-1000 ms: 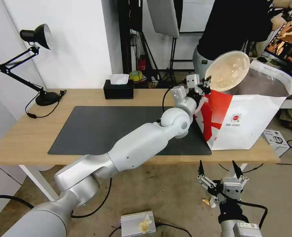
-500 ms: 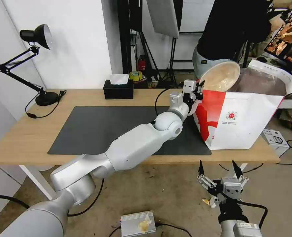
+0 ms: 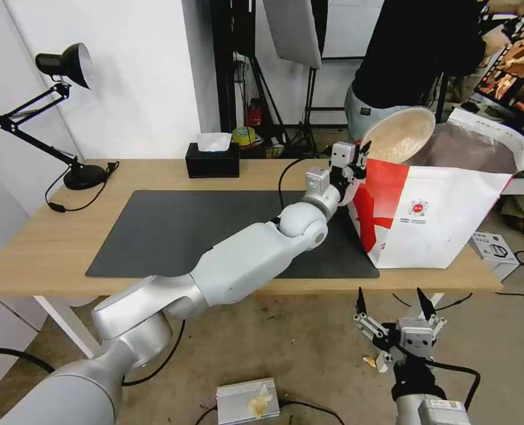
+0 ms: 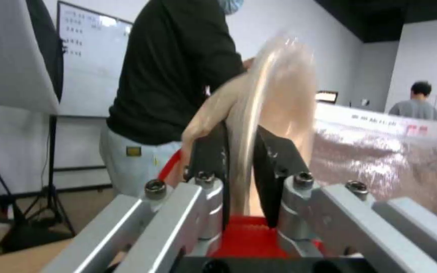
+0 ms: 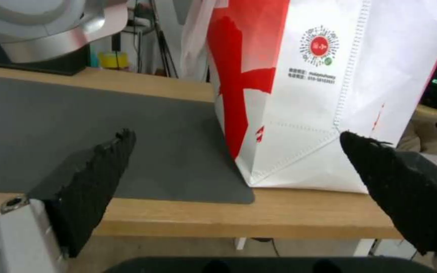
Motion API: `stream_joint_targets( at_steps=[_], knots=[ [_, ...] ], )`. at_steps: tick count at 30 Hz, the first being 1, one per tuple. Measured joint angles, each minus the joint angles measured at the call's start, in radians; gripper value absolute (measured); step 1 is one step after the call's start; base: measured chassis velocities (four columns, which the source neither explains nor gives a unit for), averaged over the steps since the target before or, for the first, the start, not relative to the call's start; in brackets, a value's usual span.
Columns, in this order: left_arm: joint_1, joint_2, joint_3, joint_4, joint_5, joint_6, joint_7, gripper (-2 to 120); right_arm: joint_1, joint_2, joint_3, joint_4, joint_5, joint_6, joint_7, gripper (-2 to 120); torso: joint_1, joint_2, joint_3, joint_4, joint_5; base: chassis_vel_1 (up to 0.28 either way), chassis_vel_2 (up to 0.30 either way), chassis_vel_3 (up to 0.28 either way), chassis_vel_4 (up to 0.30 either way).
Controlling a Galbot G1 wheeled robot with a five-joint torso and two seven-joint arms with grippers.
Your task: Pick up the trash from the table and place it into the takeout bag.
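one item of trash in hand, head view: the left hand [image 3: 356,160] was clamped on the rim of the shallow beige bowl [image 3: 399,134], held tilted over the open mouth of the takeout bag [image 3: 433,215], partly behind its near edge. the bag stood on the worktop [image 3: 49,248] at its right end, one corner on the dark grey mat [image 3: 202,230]. no other trash lay on the worktop, so by judgement this was the last piece, with only the release left. black tissue box [image 3: 212,159] and desk lamp [image 3: 67,65] stood at the back. right hand [image 3: 391,304] parked low before the worktop edge, fingers apart, holding nothing.

left wrist view: fingers [image 4: 213,159] pinched either side of the bowl rim [image 4: 259,113]; silver foil lining [image 4: 380,151] just beyond.

right wrist view: bag face [image 5: 360,94] carried a round red logo [image 5: 319,46] with two lines of small print below, too fine to read.
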State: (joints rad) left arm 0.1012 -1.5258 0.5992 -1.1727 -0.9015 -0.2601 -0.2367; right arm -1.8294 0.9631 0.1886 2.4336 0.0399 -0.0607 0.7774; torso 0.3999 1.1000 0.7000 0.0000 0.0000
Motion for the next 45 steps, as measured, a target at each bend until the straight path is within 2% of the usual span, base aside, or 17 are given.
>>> stream_joint_targets(
  at_steps=[2, 4, 7, 8, 10, 12, 16, 17, 21, 26, 28, 32, 36, 39, 45],
  knots=[
    [-0.010, 0.000, 0.001, 0.000, -0.004, -0.014, -0.001, 31, 0.000, 0.000, 0.000, 0.000, 0.000, 0.000, 0.000, 100, 0.000, 0.000, 0.000, 0.0000, 0.0000, 0.000, 0.000, 0.000, 0.000],
    [-0.016, 0.000, 0.001, 0.000, -0.007, -0.017, -0.002, 34, 0.000, 0.000, 0.000, 0.000, 0.000, 0.000, 0.000, 100, 0.000, 0.000, 0.000, 0.0000, 0.0000, 0.000, 0.000, 0.000, 0.000],
    [-0.039, 0.000, 0.001, -0.001, -0.017, -0.021, -0.004, 50, 0.000, 0.000, 0.000, 0.000, 0.000, 0.000, 0.000, 100, 0.000, 0.000, 0.000, 0.0000, 0.0000, 0.000, 0.000, 0.000, 0.000],
    [-0.039, 0.000, 0.001, -0.001, -0.017, -0.021, -0.004, 50, 0.000, 0.000, 0.000, 0.000, 0.000, 0.000, 0.000, 100, 0.000, 0.000, 0.000, 0.0000, 0.0000, 0.000, 0.000, 0.000, 0.000],
    [-0.050, 0.001, -0.001, -0.003, -0.025, -0.023, -0.007, 60, 0.000, 0.000, 0.000, 0.000, 0.000, 0.000, 0.000, 100, 0.000, 0.000, 0.000, 0.0000, 0.0000, 0.000, 0.000, 0.000, 0.000],
    [-0.054, 0.001, -0.003, -0.007, -0.026, -0.025, -0.014, 63, 0.000, 0.000, 0.000, 0.000, 0.000, 0.000, 0.000, 100, 0.000, 0.000, 0.000, 0.0000, 0.0000, 0.000, 0.000, 0.000, 0.000],
    [-0.063, 0.011, -0.012, -0.032, -0.047, -0.025, -0.035, 81, 0.000, 0.000, 0.000, 0.000, 0.000, 0.000, 0.000, 100, 0.000, 0.000, 0.000, 0.0000, 0.0000, 0.000, 0.000, 0.000, 0.000],
    [-0.063, 0.011, -0.012, -0.032, -0.047, -0.025, -0.035, 81, 0.000, 0.000, 0.000, 0.000, 0.000, 0.000, 0.000, 100, 0.000, 0.000, 0.000, 0.0000, 0.0000, 0.000, 0.000, 0.000, 0.000],
    [-0.072, 0.019, -0.022, -0.033, -0.045, -0.027, -0.044, 97, 0.000, 0.000, 0.000, 0.000, 0.000, 0.000, 0.000, 100, 0.000, 0.000, 0.000, 0.0000, -0.0001, 0.000, 0.000, 0.000, 0.000],
    [-0.079, 0.043, -0.036, -0.054, -0.016, -0.037, -0.083, 100, 0.000, 0.000, 0.000, 0.000, 0.000, 0.000, 0.000, 100, 0.000, 0.000, 0.000, -0.0003, 0.0000, 0.000, 0.000, 0.000, 0.000],
    [-0.080, 0.079, -0.038, -0.075, 0.028, -0.052, -0.113, 100, 0.000, 0.000, 0.000, 0.000, 0.000, 0.000, 0.000, 100, 0.000, 0.000, 0.000, 0.0004, -0.0002, 0.000, 0.000, 0.000, 0.000],
    [-0.052, 0.131, -0.050, -0.115, 0.085, -0.071, -0.155, 100, 0.000, 0.000, 0.000, 0.000, 0.000, 0.000, 0.000, 100, 0.000, 0.000, 0.000, 0.0000, -0.0001, 0.000, 0.000, 0.000, 0.000],
    [-0.026, 0.165, -0.067, -0.133, 0.116, -0.076, -0.158, 100, 0.000, 0.000, 0.000, 0.000, 0.000, 0.000, 0.000, 100, 0.000, 0.000, 0.000, -0.0001, -0.0002, 0.000, 0.000, 0.000, 0.000],
    [0.025, 0.223, -0.094, -0.175, 0.146, -0.086, -0.161, 100, 0.000, 0.000, 0.000, 0.000, 0.000, 0.000, 0.000, 100, 0.000, 0.000, 0.000, 0.0002, -0.0003, 0.000, 0.000, 0.000, 0.000],
    [0.092, 0.293, -0.136, -0.228, 0.207, -0.090, -0.161, 100, 0.000, 0.000, 0.000, 0.000, 0.000, 0.000, 0.000, 100, 0.000, 0.000, 0.000, 0.0000, -0.0003, 0.000, 0.000, 0.000, 0.000]
  ],
)
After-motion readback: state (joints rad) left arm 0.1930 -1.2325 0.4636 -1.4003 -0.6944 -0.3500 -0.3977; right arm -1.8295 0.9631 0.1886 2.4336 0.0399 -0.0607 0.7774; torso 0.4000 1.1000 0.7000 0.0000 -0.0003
